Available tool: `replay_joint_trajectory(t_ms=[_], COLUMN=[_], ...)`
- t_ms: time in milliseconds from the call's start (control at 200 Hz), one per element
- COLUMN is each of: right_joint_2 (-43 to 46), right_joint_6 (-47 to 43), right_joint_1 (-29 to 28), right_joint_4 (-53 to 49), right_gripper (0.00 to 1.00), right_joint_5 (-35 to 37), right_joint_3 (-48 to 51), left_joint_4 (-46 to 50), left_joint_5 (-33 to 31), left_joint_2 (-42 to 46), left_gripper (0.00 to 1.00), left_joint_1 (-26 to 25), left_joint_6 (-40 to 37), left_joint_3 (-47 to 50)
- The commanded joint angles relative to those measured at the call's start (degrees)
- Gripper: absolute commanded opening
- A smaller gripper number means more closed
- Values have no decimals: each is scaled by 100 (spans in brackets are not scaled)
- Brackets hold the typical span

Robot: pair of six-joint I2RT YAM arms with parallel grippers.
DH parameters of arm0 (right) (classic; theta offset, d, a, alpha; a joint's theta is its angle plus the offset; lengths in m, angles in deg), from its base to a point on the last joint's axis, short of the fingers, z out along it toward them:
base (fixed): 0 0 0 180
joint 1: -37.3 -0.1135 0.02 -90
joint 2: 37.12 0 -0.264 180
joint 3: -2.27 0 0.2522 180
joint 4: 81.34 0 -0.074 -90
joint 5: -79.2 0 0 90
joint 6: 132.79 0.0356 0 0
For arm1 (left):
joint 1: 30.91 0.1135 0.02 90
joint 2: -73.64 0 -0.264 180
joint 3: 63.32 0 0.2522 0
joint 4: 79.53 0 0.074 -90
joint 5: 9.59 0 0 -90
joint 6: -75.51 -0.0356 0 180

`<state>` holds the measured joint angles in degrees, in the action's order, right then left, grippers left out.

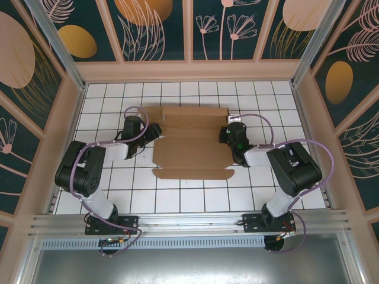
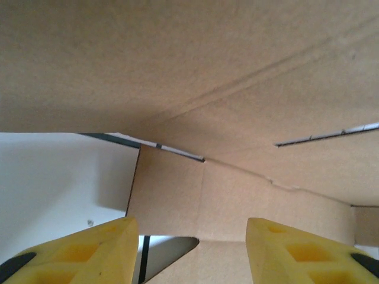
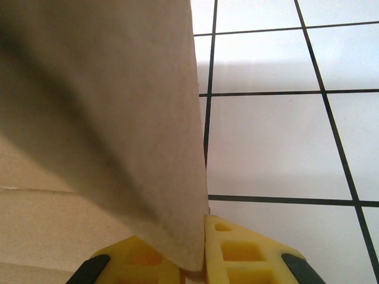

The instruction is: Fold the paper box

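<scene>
The paper box lies in the middle of the white tiled surface, between the two arms. It is plain brown cardboard, matte and thin, cut into a flat shape with pressed creases. In the top view its wide middle panel lies flat. A long narrow flap with small tabs at its ends lies along the near edge. The far part is raised a little along a crease, and there is a shadow under it.

The left gripper is at the left edge of the box. It has a black body, and a lilac cable makes a loop over it. In the left wrist view its jaws stand well apart. The two yellow fingers are blocky, with square hollows in them. Beyond and above them is cardboard with a fine fibrous grain, straight crease lines and two thin slits. A side panel stands upright just beyond the fingers and meets the other panels in a corner.

The right gripper is at the right edge of the box. In the right wrist view its jaws are pressed together on the lower edge of a cardboard flap. The flap rises from between the yellow fingers and leans to the left, with a soft shadow on its face. To the right of it, the surface shows smooth, slightly shiny white tiles with thin dark joints.
</scene>
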<state>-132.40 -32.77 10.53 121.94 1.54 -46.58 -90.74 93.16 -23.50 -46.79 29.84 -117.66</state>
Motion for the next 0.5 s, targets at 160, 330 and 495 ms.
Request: replay_joint_trajectory(t_ms=[160,330,495], right_joint_2=[259,311,323], right_joint_6=[792,879,914], right_joint_1=[112,207,215], right_joint_4=[48,137,210], right_gripper=[12,12,12], right_joint_5=[-427,-602,-718], right_joint_3=[41,116,145], left_joint_4=[-922,-987,-1300], left_joint_5=[-348,-243,63], left_joint_2=[152,313,199], left_gripper=[53,54,53], left_joint_1=[-14,-9,-4], left_joint_6=[482,516,525], left_joint_3=[499,644,654])
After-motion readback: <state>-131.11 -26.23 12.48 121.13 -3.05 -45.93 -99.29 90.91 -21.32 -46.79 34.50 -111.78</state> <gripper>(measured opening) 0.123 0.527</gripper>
